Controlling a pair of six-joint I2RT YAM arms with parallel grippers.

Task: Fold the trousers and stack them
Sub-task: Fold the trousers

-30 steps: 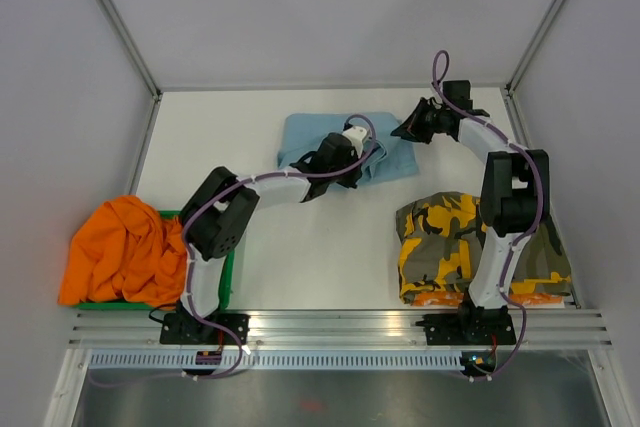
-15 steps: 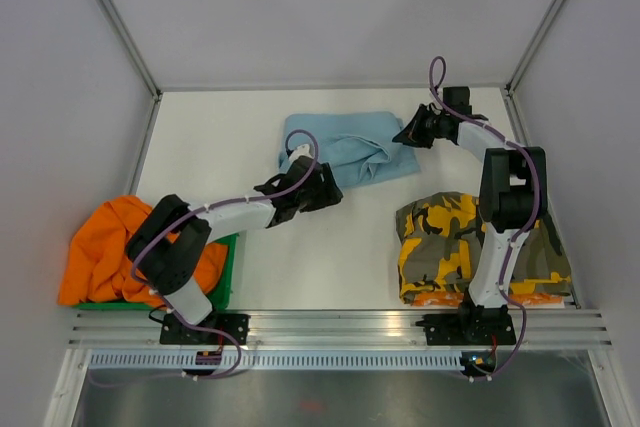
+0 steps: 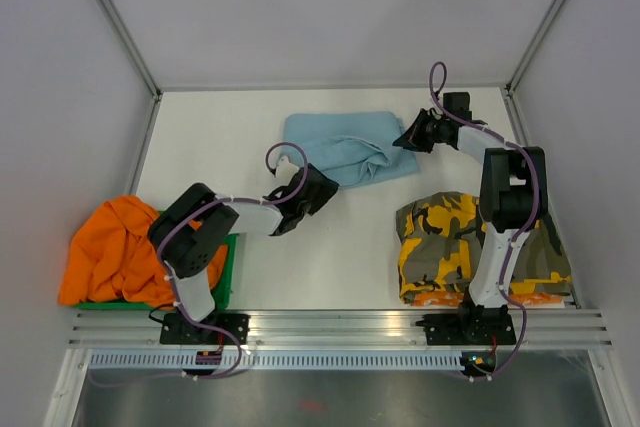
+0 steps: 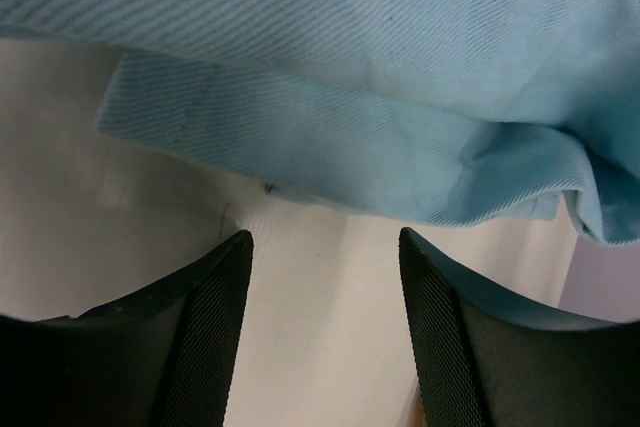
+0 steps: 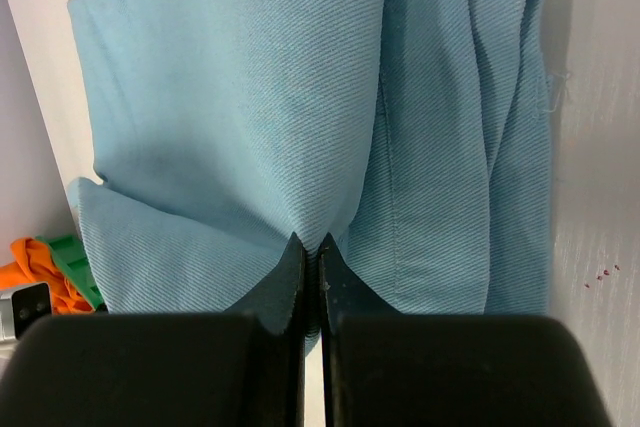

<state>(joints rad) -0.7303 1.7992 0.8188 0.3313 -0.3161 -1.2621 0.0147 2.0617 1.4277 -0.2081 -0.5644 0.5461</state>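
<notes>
The light-blue trousers (image 3: 345,147) lie folded and rumpled at the back middle of the table. My left gripper (image 3: 322,187) hovers just off their near edge, open, with bare table between its fingers (image 4: 215,317) and the blue cloth (image 4: 350,77) beyond the tips. At the cloth's right edge my right gripper (image 3: 410,139) is shut, and a fold of the blue cloth (image 5: 240,117) puckers into its tips (image 5: 308,245). Camouflage trousers (image 3: 455,247) lie folded at the near right, by the right arm's base. Orange trousers (image 3: 115,252) are heaped at the near left.
A green bin (image 3: 230,272) holds the orange heap at the left edge. Grey walls close the table at the back and on both sides. An aluminium rail (image 3: 340,325) carrying both arm bases runs along the near edge.
My left gripper has opened, let go of the blue cloth and pulled back toward the near left. The right gripper stayed shut and shifted slightly nearer with the cloth's right edge.
</notes>
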